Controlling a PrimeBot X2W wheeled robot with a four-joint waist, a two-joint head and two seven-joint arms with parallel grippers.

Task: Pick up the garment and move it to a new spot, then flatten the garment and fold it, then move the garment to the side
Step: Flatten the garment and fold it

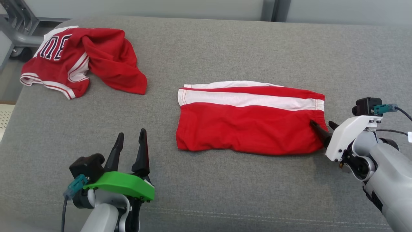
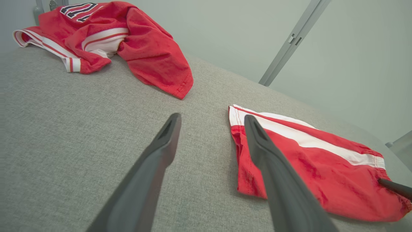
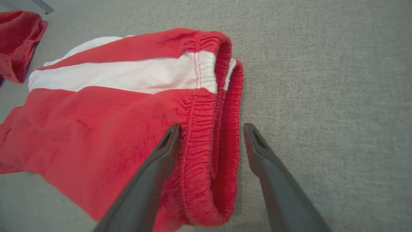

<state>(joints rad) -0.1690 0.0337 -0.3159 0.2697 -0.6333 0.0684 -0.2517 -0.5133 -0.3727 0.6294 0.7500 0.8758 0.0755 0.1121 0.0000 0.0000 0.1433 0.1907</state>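
The garment (image 1: 244,129) is a pair of red shorts with a white side stripe, lying folded flat in the middle of the grey padded surface (image 1: 225,48). My right gripper (image 1: 322,124) is open at its right end. In the right wrist view the gripper (image 3: 212,129) straddles the elastic waistband of the shorts (image 3: 96,129), one finger over the cloth and one over bare surface. My left gripper (image 1: 132,133) stands open and empty above the surface, left of the shorts. In the left wrist view that gripper (image 2: 212,118) points past the left hem of the shorts (image 2: 322,167).
A crumpled red and white jersey (image 1: 93,54) with dark lettering lies at the far left corner of the surface, also seen as a jersey (image 2: 145,48) in the left wrist view. A metal frame (image 1: 19,35) stands beyond that corner.
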